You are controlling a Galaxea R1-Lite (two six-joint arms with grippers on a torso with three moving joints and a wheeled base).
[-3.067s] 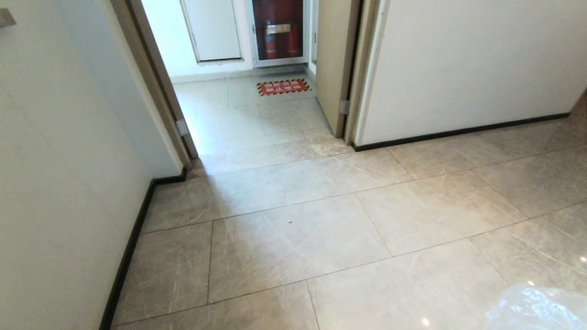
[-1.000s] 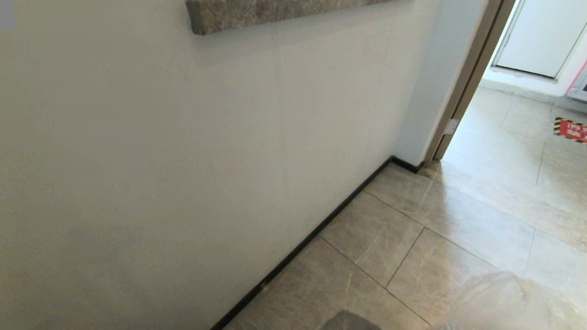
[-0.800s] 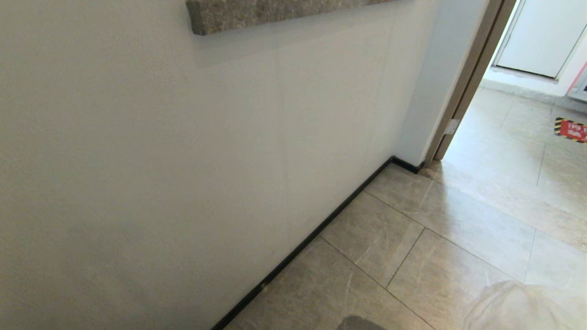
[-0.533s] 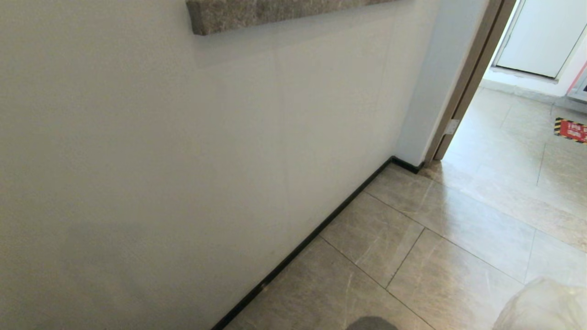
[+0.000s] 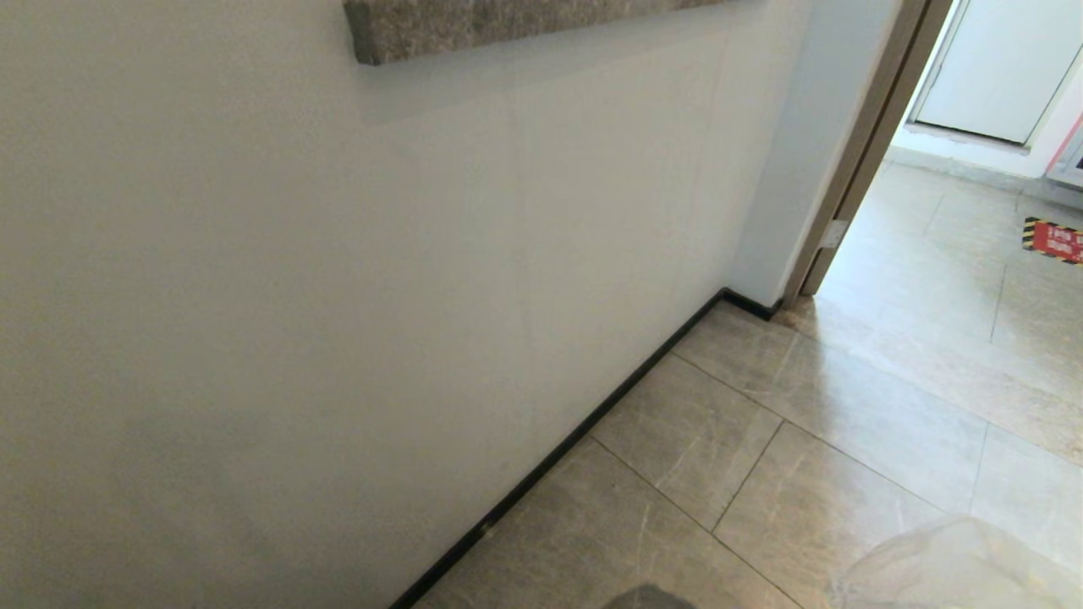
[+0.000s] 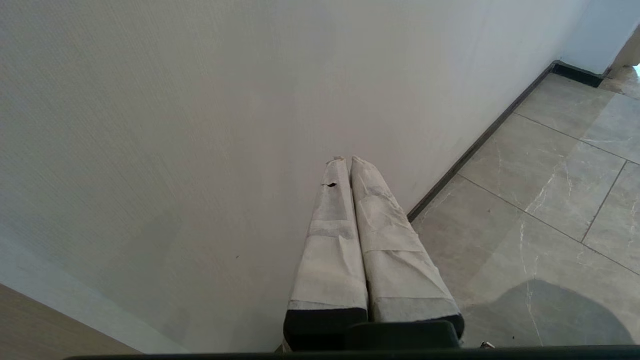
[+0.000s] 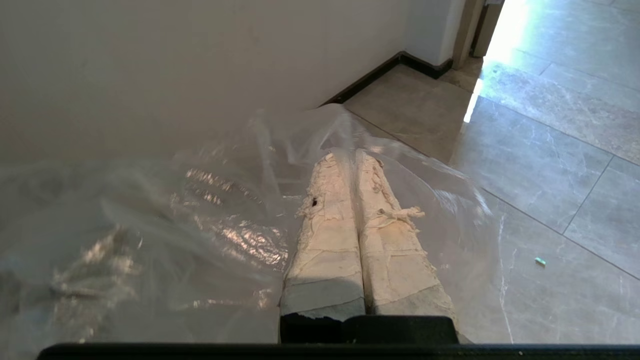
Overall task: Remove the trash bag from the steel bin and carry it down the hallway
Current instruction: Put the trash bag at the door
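The doorway (image 5: 956, 279) is the landmark that matters: it lies ahead and off to the robot's right, while a pale wall (image 5: 338, 296) fills most of the head view straight ahead, its dark baseboard (image 5: 558, 452) running along the floor to the doorway's brown frame (image 5: 871, 144). In my judgement the coming move turns on this: to carry on down the hallway (image 5: 846, 397) the base has to swing away from the wall toward that opening, and the load hangs on the doorway side.

The right tool (image 7: 350, 165) has its taped fingers pressed fully together, with the clear film of the trash bag (image 7: 200, 220) pinched between them. The bag billows around and beyond the fingertips, mostly on the wall side of the tool, pale scraps showing dimly through it; in the head view only its top shows at the lower right corner, nearer the doorway than the wall. It hangs off the tiled floor as far as I can judge.

The left tool (image 6: 348, 165) is also closed, holding nothing, pointed at the wall near the baseboard. The steel bin is not in view.

A red hazard-striped floor sticker (image 5: 1053, 239) lies beyond the doorway.
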